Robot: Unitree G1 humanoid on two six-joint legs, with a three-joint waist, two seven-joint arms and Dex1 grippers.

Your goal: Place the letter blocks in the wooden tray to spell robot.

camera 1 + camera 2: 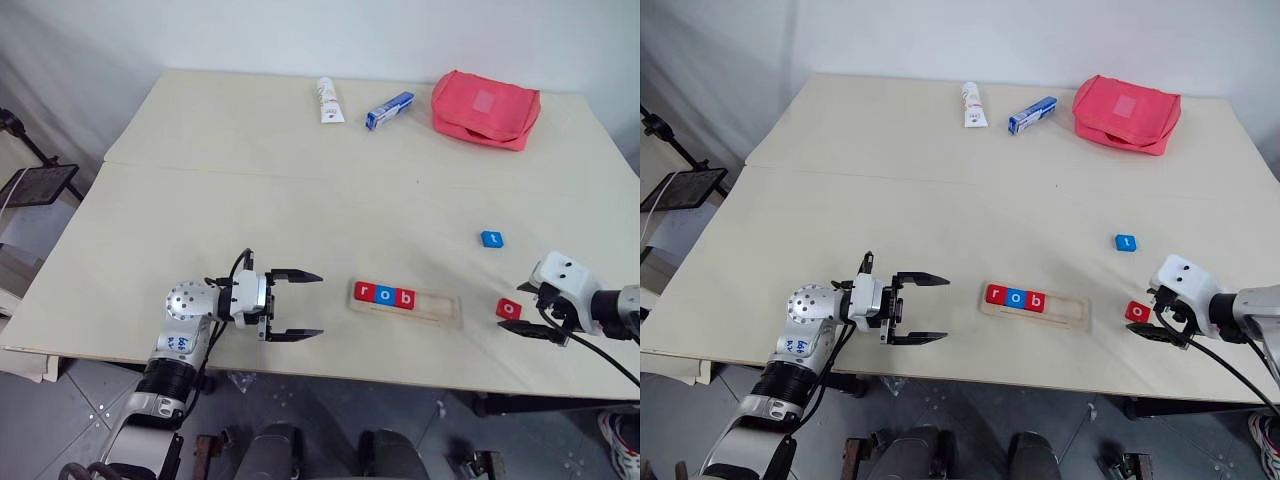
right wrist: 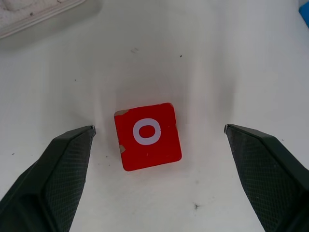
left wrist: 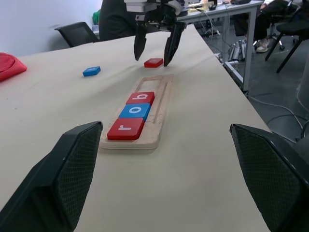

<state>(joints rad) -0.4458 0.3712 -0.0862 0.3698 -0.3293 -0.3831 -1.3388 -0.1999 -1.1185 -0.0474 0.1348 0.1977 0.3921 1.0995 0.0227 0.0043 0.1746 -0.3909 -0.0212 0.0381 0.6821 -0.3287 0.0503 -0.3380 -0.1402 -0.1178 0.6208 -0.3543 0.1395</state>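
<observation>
The wooden tray (image 1: 442, 312) lies near the table's front edge, with a red r block (image 1: 363, 291), a blue o block (image 1: 384, 294) and a red b block (image 1: 405, 298) at its left end. Flat on the table to the tray's right is a red o block (image 2: 147, 136), and my right gripper (image 2: 160, 128) stands open over it, one finger on each side, neither touching. A blue t block (image 1: 492, 239) rests farther back. My left gripper (image 1: 320, 304) is open and empty, left of the tray and pointing at it.
At the back of the table lie a white tube (image 1: 328, 100), a blue-and-white box (image 1: 389, 110) and a pink pouch (image 1: 486, 108). The front edge of the table runs just below the tray and both grippers.
</observation>
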